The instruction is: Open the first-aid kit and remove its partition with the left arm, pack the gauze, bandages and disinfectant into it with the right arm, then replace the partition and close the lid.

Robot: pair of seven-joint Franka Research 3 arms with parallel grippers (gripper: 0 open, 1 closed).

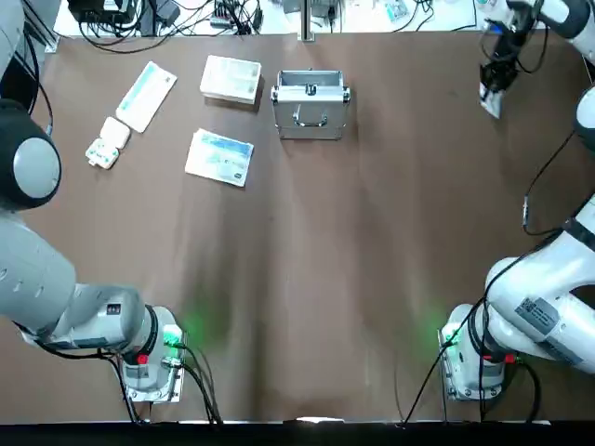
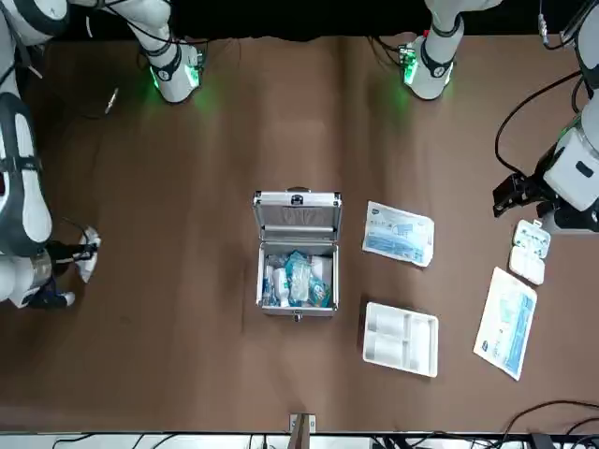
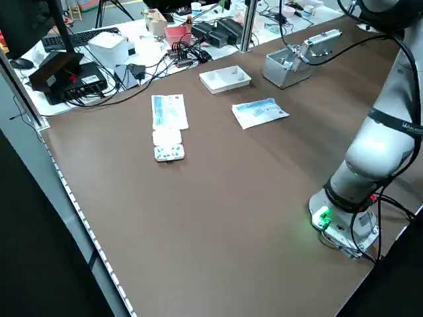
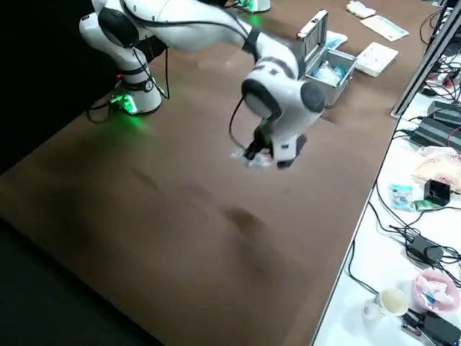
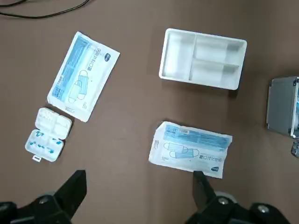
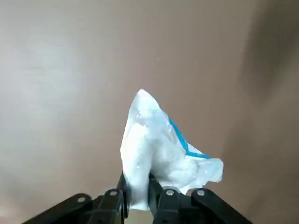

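Note:
The silver first-aid kit (image 1: 310, 102) stands at the far middle of the table with its lid (image 2: 298, 215) raised. Blue-and-white packets (image 2: 298, 279) fill it, and I cannot pick out the disinfectant among them. The whitish partition (image 1: 231, 79) lies on the table just left of the case. My right gripper (image 6: 138, 196) hovers over the far right of the table (image 1: 490, 93), shut on a crumpled white packet with a blue stripe (image 6: 154, 149). My left gripper (image 5: 138, 176) hangs open and empty, high above the partition (image 5: 202, 58) and a flat printed packet (image 5: 190, 149).
A second flat printed packet (image 1: 146, 96) and a small white pill box (image 1: 107, 142) lie at the far left. Another printed packet (image 1: 220, 156) sits nearer the case. Cables and equipment line the bench beyond the far edge (image 1: 223, 17).

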